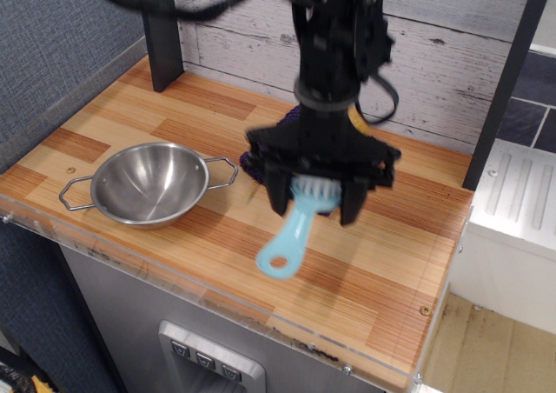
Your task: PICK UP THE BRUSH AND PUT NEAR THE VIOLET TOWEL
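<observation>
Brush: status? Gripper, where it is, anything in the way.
Gripper shut on brush at the bristle end, ring handle hanging down. Brush airborne over the countertop, in front of the violet towel. Towel mostly hidden by the gripper. Landing spot unobstructed.
</observation>
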Motion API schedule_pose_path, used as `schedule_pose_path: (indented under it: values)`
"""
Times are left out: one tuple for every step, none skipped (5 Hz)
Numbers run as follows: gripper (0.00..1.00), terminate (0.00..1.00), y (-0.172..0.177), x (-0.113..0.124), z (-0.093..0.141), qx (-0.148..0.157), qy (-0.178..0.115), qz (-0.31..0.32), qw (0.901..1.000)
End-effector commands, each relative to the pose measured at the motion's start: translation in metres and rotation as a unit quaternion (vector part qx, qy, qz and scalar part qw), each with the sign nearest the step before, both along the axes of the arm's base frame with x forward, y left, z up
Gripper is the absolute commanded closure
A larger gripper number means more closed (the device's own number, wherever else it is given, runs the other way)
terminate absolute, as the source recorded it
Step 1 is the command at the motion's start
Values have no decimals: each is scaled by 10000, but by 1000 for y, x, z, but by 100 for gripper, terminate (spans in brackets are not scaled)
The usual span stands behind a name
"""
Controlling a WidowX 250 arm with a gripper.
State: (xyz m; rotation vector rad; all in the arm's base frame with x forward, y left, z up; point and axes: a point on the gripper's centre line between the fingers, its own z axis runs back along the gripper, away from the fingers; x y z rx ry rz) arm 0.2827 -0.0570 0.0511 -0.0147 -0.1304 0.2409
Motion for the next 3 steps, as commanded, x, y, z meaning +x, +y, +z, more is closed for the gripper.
schedule_pose_path:
  values:
    - [100,0,-8,17,-20,-320,-487,-663,9961]
    - [0,0,-7,17,-27,-407,-299,-639,9967]
    - [0,100,-2,20,-9,-420,-388,-706,9959]
